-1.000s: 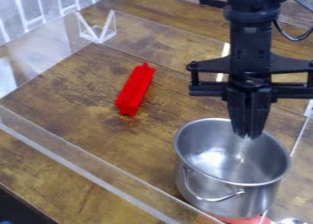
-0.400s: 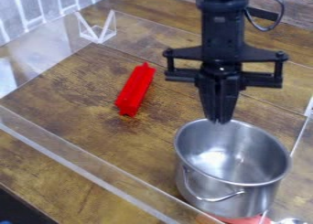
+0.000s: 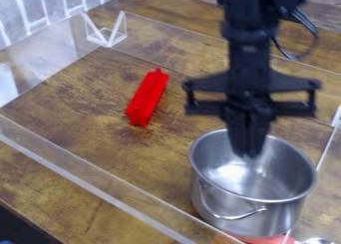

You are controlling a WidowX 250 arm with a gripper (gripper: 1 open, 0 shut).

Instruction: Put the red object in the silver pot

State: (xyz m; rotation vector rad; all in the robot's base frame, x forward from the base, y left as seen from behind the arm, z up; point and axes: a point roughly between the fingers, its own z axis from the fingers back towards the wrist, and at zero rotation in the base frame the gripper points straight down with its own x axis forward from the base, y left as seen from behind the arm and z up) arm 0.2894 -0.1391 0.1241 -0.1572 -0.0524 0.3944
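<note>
the bright red oblong plastic block [image 3: 147,97] lies on the wooden table [image 3: 80,119], left of and apart from the shiny round steel pot [image 3: 253,178]; the black gripper [image 3: 249,143], clenched and empty, points down over the pot's rim.

- The red object [image 3: 148,97] lies on the wooden table [image 3: 80,114], left of the silver pot [image 3: 253,184].
- The gripper [image 3: 249,146] hangs over the pot's opening.

Dark wooden table [image 3: 80,138], red object [image 3: 148,96] lying flat, silver pot [image 3: 253,183] upright
</note>
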